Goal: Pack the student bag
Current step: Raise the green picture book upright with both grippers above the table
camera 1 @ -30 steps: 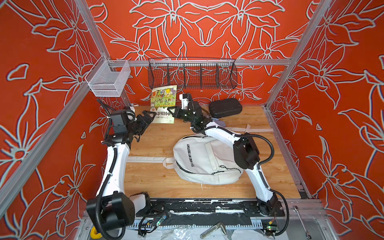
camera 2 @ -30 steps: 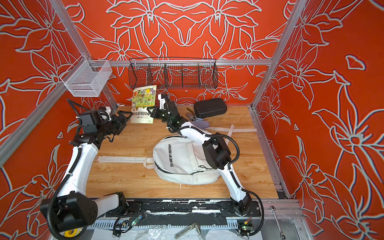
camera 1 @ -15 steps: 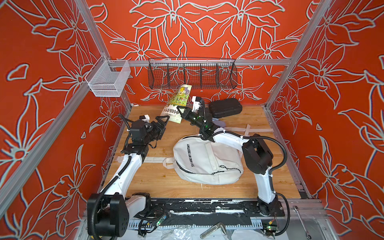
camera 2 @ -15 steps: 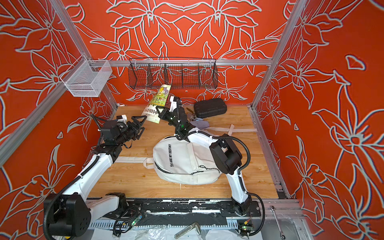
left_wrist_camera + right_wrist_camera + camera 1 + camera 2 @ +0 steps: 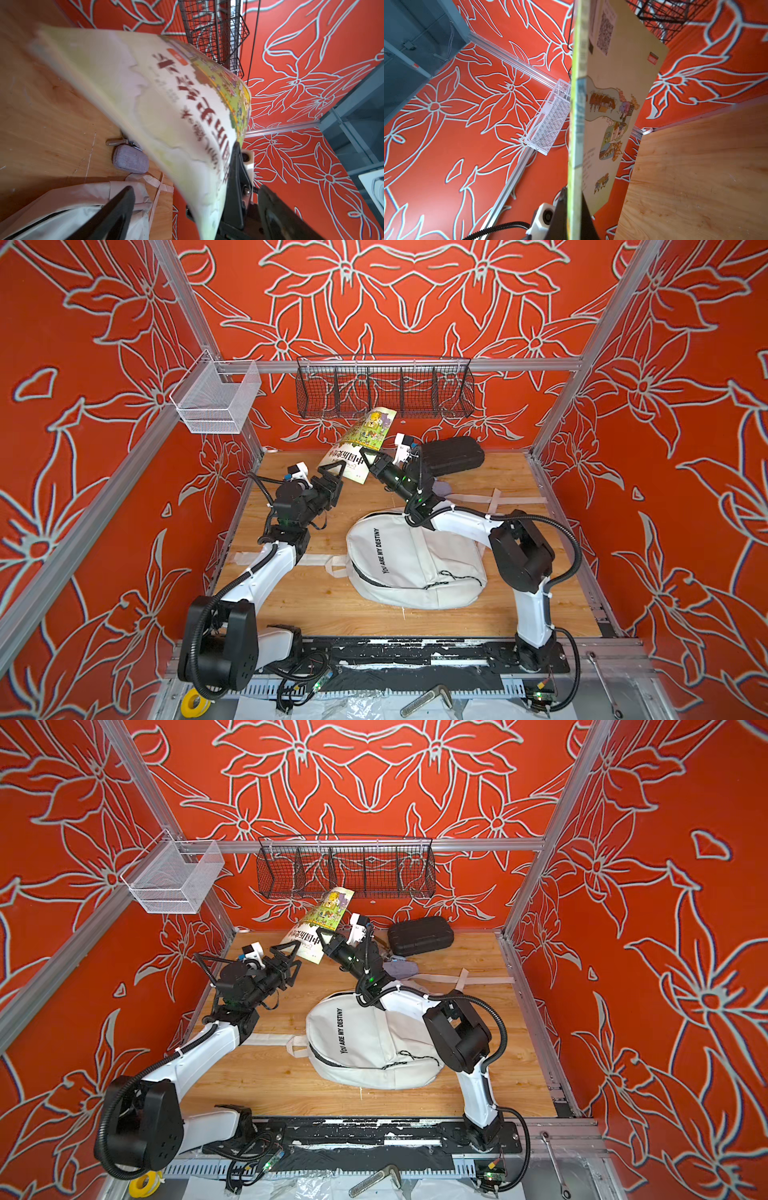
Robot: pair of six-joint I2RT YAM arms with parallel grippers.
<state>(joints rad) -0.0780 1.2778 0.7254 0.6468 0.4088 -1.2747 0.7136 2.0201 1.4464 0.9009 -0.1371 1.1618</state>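
**White bag flat on the floor**

The bag (image 5: 415, 568) lies flat, print side up, on the wooden floor (image 5: 291, 605), slightly right of centre. Black "YOU ARE MY DESTINY" lettering crosses its left part. Its white straps (image 5: 505, 501) trail left and far right.

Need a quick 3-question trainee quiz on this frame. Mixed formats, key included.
1. True or false: the left pincer is shut on the book.
2. Which holds the book in the air? A) the left pincer B) the right pincer C) neither
3. Fill in: the small pouch between the black case and the student bag is ___ in colour.

Key
1. False: its jaws stand open near the book's lower edge.
2. B
3. lavender
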